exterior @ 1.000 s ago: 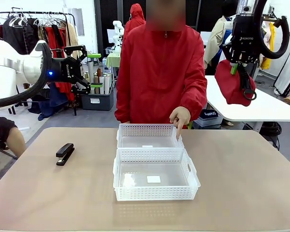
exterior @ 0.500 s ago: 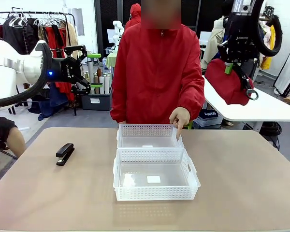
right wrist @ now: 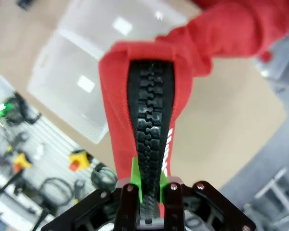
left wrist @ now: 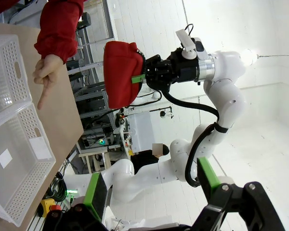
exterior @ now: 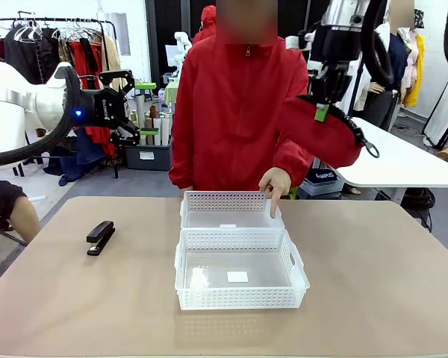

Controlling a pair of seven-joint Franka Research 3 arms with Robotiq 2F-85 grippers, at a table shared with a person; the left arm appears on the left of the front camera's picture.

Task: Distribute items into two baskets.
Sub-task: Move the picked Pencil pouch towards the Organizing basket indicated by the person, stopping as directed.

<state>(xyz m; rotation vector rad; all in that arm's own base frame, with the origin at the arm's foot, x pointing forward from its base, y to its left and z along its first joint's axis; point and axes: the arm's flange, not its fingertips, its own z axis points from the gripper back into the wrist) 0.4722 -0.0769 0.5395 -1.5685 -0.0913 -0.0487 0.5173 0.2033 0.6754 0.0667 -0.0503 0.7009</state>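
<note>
Front view: my right claw (exterior: 322,112), clamped on the red pouch (exterior: 336,142), has swung from upper right toward upper centre, nearer the two baskets (exterior: 239,298) at mid-frame. A person's hand (exterior: 276,183) points at the far basket (exterior: 228,200), under my likely path. My left claw (exterior: 143,110) hangs wide at left; the stapler (exterior: 101,237) lies lower left.

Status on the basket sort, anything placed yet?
Done: nothing yet; the far basket and near basket hold neither item. In hand: the right gripper is shut on the red pouch, high over the far right of the table; the person's hand points at the far basket. Left: place the pouch, then the stapler, lying left of the baskets. The left gripper hangs open.
</note>
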